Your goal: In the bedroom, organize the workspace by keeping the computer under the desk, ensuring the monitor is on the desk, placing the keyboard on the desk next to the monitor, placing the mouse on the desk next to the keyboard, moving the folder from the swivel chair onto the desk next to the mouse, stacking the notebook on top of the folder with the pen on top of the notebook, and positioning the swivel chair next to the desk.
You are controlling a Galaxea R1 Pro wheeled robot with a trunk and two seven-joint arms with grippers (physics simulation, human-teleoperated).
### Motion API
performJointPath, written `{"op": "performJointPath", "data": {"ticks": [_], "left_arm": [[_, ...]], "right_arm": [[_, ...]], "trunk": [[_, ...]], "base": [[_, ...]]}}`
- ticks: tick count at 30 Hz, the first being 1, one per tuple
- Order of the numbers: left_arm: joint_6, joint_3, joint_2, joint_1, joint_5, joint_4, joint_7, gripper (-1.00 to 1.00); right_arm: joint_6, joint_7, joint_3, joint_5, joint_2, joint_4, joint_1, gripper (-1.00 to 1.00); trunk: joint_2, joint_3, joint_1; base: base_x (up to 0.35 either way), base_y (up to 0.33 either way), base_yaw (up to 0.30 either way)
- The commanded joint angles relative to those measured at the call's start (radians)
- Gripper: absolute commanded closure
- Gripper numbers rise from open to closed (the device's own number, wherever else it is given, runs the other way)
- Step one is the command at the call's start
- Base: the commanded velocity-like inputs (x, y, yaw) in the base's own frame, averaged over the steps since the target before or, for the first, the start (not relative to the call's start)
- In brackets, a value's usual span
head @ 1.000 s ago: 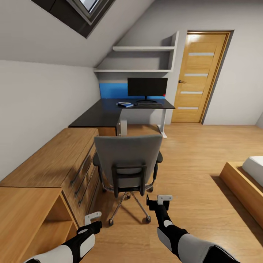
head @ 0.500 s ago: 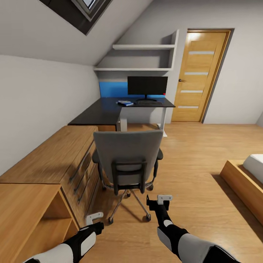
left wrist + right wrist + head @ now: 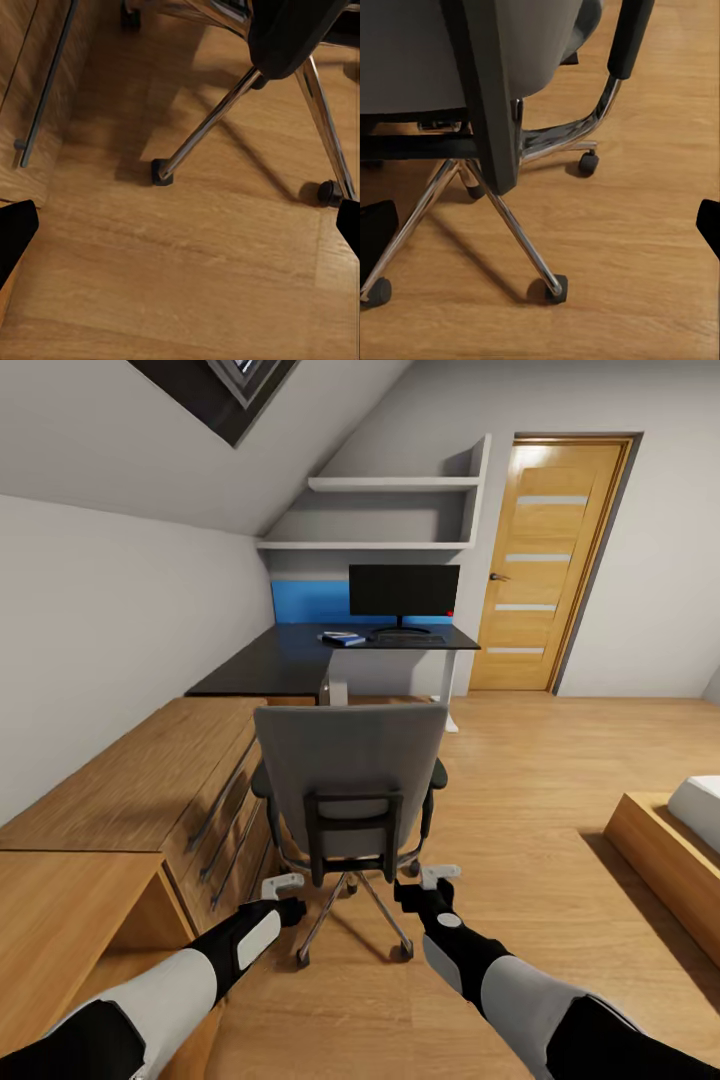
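Observation:
The swivel chair [image 3: 348, 760] stands in front of me with its grey back turned to me; its seat is hidden. Beyond it the black desk [image 3: 265, 665] carries the monitor [image 3: 404, 590], the keyboard [image 3: 408, 641] under it and the blue folder [image 3: 343, 639] to the keyboard's left. What lies on the folder is too small to tell. My left gripper [image 3: 283, 882] and right gripper [image 3: 430, 875] are both open, low behind the chair's chrome base [image 3: 217, 120]. The right wrist view looks at the chair back [image 3: 472, 52] and a castor [image 3: 556, 289].
A long wooden chest [image 3: 170, 790] with bar handles and a low wooden shelf unit [image 3: 70, 920] run along the left wall. A wooden door [image 3: 545, 560] is at the far right, and a bed platform [image 3: 670, 860] at the right edge. White wall shelves [image 3: 390, 485] hang above the desk.
The camera has sunk lower, so the chair's back stands higher in view. My left arm has stretched forward to the chair's base, and the right gripper has edged up towards it.

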Motion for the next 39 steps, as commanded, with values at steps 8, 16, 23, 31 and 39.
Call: {"op": "performJointPath", "data": {"ticks": [8,16,23,31,39], "left_arm": [[0.015,-0.003,-0.007,-0.016,0.012,0.018,0.001,-1.0],[-0.212,-0.006,-0.038,-0.019,0.009,0.138,-0.003,-1.0],[-0.242,-0.013,-0.064,-0.018,0.006,0.148,-0.003,-1.0],[-0.24,-0.013,-0.076,-0.018,0.007,0.155,-0.003,-1.0],[-0.239,-0.013,-0.078,-0.019,0.007,0.162,-0.003,-1.0]], "right_arm": [[0.032,0.0,0.01,-0.011,0.001,0.003,-0.017,-1.0],[0.031,0.002,0.013,-0.006,0.005,0.077,-0.019,-1.0],[0.03,0.011,0.014,-0.003,0.005,0.083,-0.019,-1.0],[0.006,0.025,0.014,-0.003,0.005,0.084,-0.019,-1.0],[-0.06,0.026,0.016,-0.003,0.006,0.083,-0.017,-1.0]], "trunk": [[-0.057,-0.026,0.031],[-0.113,-0.051,0.061],[-0.162,-0.073,0.088],[-0.218,-0.098,0.119],[-0.274,-0.123,0.149]], "base": [[0.0,0.0,0.0],[0.0,0.0,0.0],[0.0,0.0,0.0],[0.0,0.0,0.0],[0.0,0.0,0.0]]}}
